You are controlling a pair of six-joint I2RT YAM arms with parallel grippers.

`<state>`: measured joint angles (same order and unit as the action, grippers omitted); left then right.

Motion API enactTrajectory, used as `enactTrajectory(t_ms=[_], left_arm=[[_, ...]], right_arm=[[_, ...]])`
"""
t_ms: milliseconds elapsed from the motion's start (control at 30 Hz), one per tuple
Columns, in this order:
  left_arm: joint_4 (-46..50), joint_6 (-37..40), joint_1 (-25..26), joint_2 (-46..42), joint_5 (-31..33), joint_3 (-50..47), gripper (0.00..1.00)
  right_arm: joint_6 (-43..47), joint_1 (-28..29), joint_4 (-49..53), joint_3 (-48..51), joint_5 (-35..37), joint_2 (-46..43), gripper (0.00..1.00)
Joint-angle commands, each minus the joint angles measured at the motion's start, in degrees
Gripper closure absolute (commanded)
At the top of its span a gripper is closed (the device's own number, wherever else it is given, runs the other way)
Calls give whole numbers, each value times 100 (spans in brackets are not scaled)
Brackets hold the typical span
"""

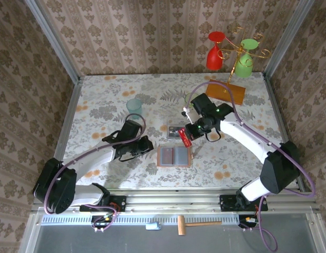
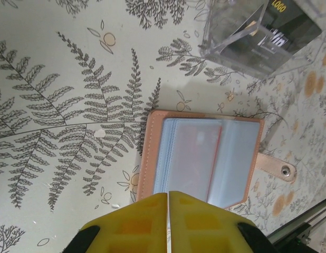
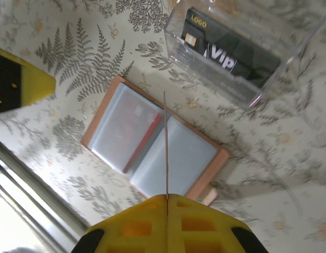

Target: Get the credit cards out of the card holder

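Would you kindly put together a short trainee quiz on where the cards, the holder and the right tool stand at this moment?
1. True or false: the card holder lies folded shut.
2. What does the right tool grip? A) a red credit card B) the card holder C) nothing
3. Fill in: a black card lies inside the clear ____ beyond the holder.

Key: 1 false, it lies open with its pockets facing up; 2 A, pinched on edge between shut fingers above the holder; 3 tray.
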<state>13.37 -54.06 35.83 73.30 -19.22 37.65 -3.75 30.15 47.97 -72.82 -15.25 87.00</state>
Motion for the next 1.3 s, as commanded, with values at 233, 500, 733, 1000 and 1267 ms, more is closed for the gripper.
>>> enactTrajectory(t_ms=[233, 500, 733, 1000, 1267], left_arm=[[-176, -104, -174, -272, -106, -258, 89], [-225, -67, -242, -233, -194, -329, 89], [-249, -32, -381, -202, -292, -390, 89], [-205, 23, -635, -169, -396, -417, 89], [-146, 63, -886, -116, -491, -412, 89]], right_arm=[[2926, -26, 1101, -634, 700, 267, 100], [4216, -26, 1535, -1168, 750, 645, 100], [4855, -20, 2137, -2270, 822, 1527, 100], [5291, -82, 2880, -3873, 734, 2747, 100], [5547, -138, 3597, -5483, 751, 3875, 100]])
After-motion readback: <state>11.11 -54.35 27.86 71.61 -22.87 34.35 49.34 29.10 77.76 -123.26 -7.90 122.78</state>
